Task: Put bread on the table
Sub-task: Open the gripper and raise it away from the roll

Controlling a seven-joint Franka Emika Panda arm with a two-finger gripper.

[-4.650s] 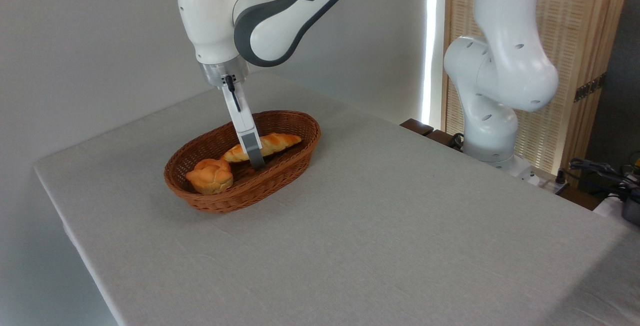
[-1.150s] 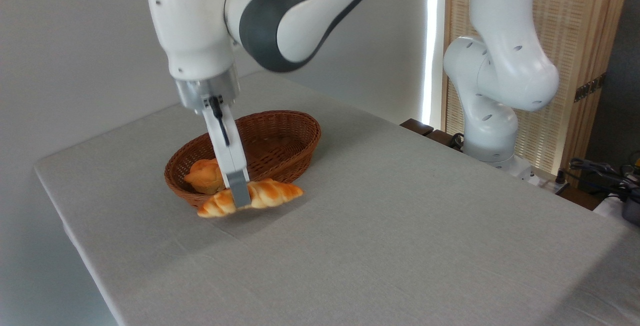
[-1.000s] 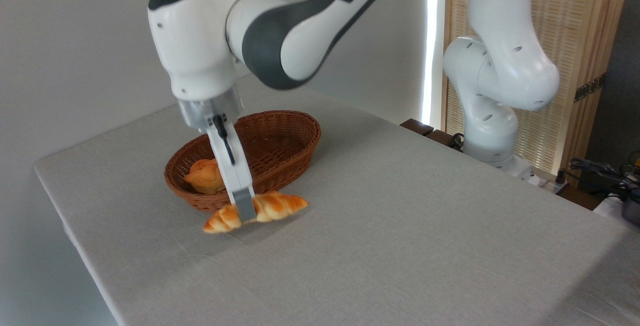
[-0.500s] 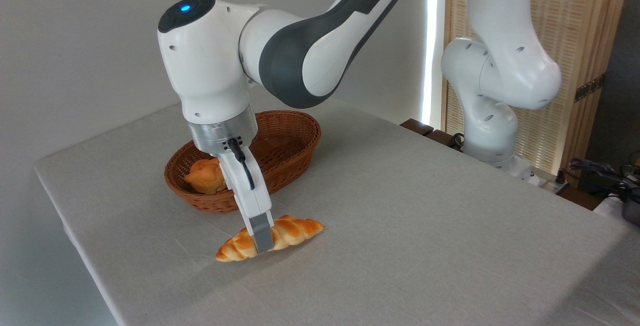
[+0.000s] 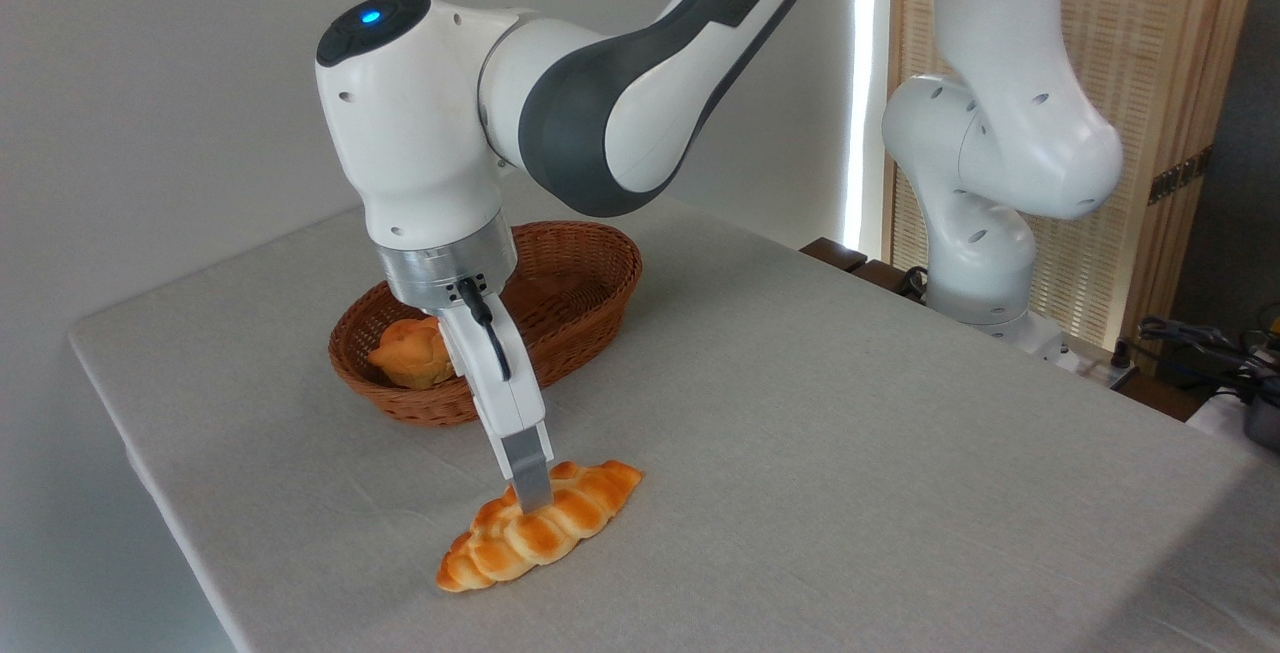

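A white robot arm reaches down over a counter (image 5: 850,413) covered in plain light grey cloth. Its gripper (image 5: 530,493) points steeply downward, and the one visible grey finger tip sits against the top of the bread (image 5: 545,536), roughly at the middle of its length. The second finger is hidden behind the first, but the fingers have let go of the loaf.

The bread, a long braided golden-orange loaf, lies flat on the cloth near the front left part of the counter. Its long axis runs diagonally, from the near left to the far right. It lies directly under the fingers, spreading to both sides of them.

Behind it, farther away and apart from it, stands a brown oval wicker basket (image 5: 590,283) with a small round bun (image 5: 412,355) inside.

The loaf appears to rest on the counter, so the likely remaining step is to lift straight up.
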